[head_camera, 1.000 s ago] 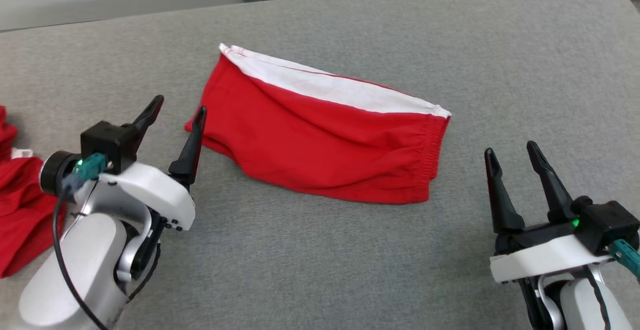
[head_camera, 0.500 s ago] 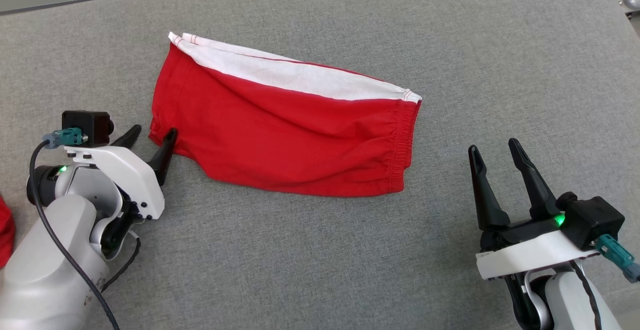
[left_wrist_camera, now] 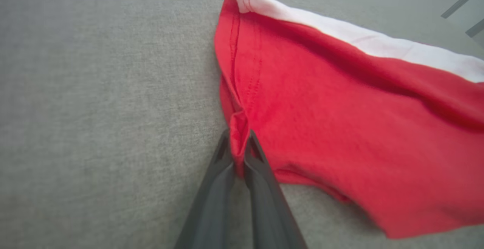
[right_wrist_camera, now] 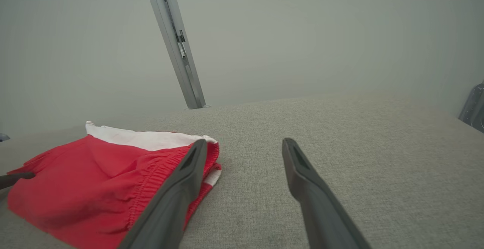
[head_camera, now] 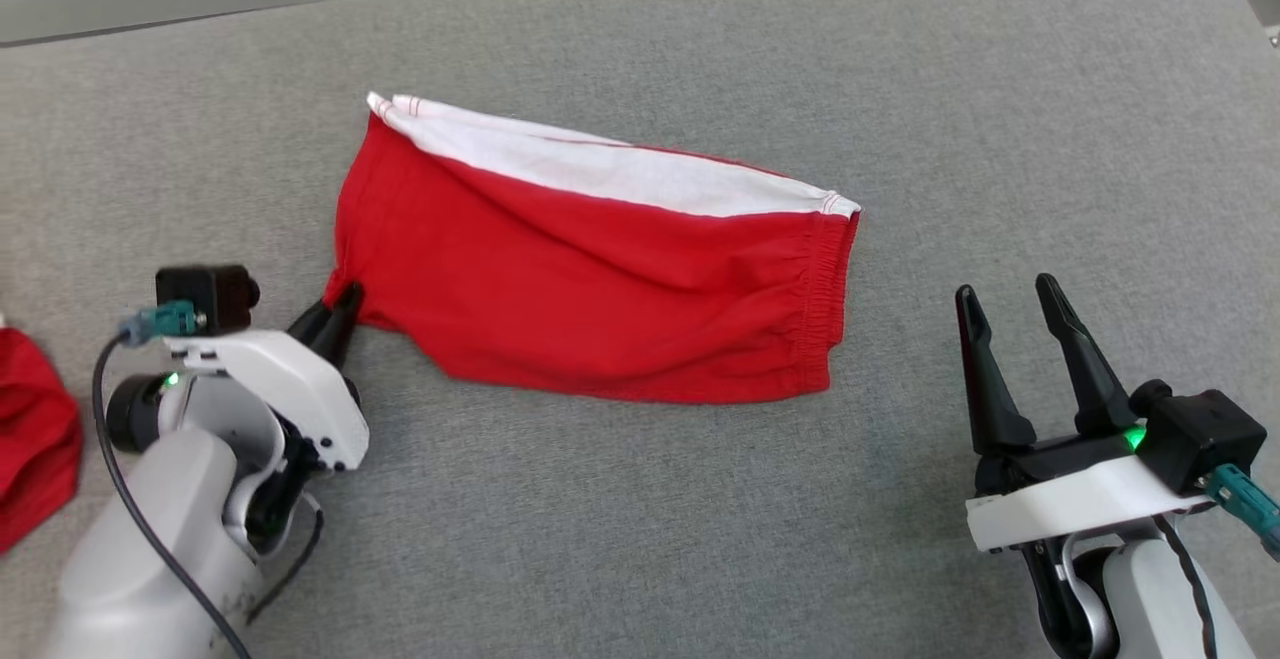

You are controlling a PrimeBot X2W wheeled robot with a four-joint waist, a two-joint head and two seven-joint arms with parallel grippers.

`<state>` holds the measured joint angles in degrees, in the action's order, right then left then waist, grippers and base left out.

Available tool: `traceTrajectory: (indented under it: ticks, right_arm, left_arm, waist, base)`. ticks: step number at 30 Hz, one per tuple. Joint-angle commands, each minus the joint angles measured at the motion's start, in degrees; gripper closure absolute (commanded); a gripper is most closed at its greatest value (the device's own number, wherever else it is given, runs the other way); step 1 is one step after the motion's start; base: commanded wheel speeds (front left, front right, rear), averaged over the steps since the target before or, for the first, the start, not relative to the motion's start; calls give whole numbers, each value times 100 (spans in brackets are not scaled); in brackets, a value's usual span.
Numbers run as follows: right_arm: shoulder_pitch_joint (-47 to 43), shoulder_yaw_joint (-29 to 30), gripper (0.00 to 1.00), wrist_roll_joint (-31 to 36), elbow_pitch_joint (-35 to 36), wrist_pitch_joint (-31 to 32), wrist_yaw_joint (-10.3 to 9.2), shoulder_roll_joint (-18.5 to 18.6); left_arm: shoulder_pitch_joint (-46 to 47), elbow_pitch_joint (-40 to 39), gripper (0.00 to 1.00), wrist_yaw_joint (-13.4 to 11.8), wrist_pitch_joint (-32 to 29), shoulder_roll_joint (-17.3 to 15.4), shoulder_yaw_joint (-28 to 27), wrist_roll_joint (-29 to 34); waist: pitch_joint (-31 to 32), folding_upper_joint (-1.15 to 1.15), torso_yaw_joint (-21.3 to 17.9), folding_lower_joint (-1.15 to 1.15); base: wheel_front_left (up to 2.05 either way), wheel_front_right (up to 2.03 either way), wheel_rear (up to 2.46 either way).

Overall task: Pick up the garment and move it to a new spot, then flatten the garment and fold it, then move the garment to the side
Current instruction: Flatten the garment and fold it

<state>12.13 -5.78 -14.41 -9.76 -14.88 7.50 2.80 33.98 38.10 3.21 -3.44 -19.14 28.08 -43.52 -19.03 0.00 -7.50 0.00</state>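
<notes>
since a second ago the left gripper has closed: its fingers were spread beside the near-left corner of the folded red jersey garment with a white band, now they're pinched together on that corner. The head camera has also shifted a bit, so the garment's drift in frame isn't real motion

nearest: right gripper at lower right, fingers apart, holding nothing, well apart from the cloth, over the bare grey woven upholstery surface. At the left edge sits a second crumpled red cloth, untouched

middle: the garment lies roughly flat on the surface, gathered elastic edge toward the right gripper, white band along the far side. Left wrist view: the pinch holds only a small puckered tuck of hem, right at the fingertips

far: pale wall and a grey metal post behind the surface

risks, my read:
- shallow tip grip → corner slips out on lift or drag
- can't tell how many layers are caught; top layer only → the fold opens and it hangs bunched
- one-corner lift with the right arm idle → it swings, twists, lands crumpled
- dragging over the rough weave → friction pulls the hem free
</notes>
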Motion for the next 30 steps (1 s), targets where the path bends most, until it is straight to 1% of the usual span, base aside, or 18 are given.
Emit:
traceTrajectory:
  ticks: [1, 3, 4, 6, 11, 15, 16, 17, 18, 19, 21, 25, 30]
  right_arm:
    - [-74, 35, 0, 15, 12, -46, -2, 25]
    - [-121, 106, 0, 49, 3, -46, -2, 27]
    - [-168, 156, 0, 106, 7, -40, -2, 24]
    - [-222, 223, 0, 151, 3, 1, -2, 26]
    - [-343, 358, 0, 257, 47, 138, -2, 27]
    - [-396, 435, 0, 294, 95, 217, -2, 29]
    - [-410, 429, 0, 286, 100, 242, -2, 28]
    - [-422, 422, 0, 272, 99, 249, -2, 28]
    - [-421, 413, 0, 258, 107, 274, -2, 30]
    - [-419, 394, 0, 246, 105, 290, -2, 29]
    - [-415, 362, 0, 229, 117, 305, -2, 30]
    - [-348, 290, 0, 166, 185, 259, -2, 28]
    - [-190, 292, 0, 276, 271, 231, -2, 28]
  left_arm:
    - [-159, -28, 100, -123, 98, -45, -40, 8]
    - [-418, -265, 100, -230, 248, 71, -73, -65]
    - [-681, -561, 100, -392, 388, 88, -111, -58]
    - [-1007, -858, 100, -606, 468, 93, -150, -89]
    - [-1745, -1676, 100, -1047, 405, 132, -155, -171]
    - [-2178, -2231, 100, -1283, 294, 89, -133, -230]
    - [-2220, -2342, 98, -1349, 320, 68, -157, -207]
    - [-2269, -2420, 56, -1388, 295, 50, -154, -195]
    - [-2308, -2476, 9, -1426, 256, 34, -135, -177]
    - [-2319, -2554, 0, -1496, 334, 23, -171, -132]
    - [-2352, -2668, 0, -1581, 384, -1, -178, -53]
    - [-2331, -2985, 0, -1760, 824, -69, -357, 122]
    - [-2131, -3461, 0, -1891, 1414, -205, -539, 482]
  waist:
    - [62, 0, 61, 0]
    - [136, 0, 155, 0]
    - [198, 0, 254, 0]
    - [268, 0, 337, 0]
    - [412, 0, 521, 0]
    - [479, 0, 602, 0]
    - [486, 0, 616, 0]
    - [501, 0, 622, 0]
    - [511, 0, 623, 0]
    - [530, 0, 619, 0]
    - [554, 0, 608, 0]
    - [611, 0, 579, 0]
    - [654, 0, 597, 0]
  base:
    - [0, 0, 0]
    - [0, 0, 0]
    - [0, 0, 0]
    - [0, 0, 0]
    - [0, 0, 0]
    - [0, 0, 0]
    - [0, 0, 0]
    - [0, 0, 0]
    - [0, 0, 0]
    - [0, 0, 0]
    - [0, 0, 0]
    - [0, 0, 0]
    - [0, 0, 0]
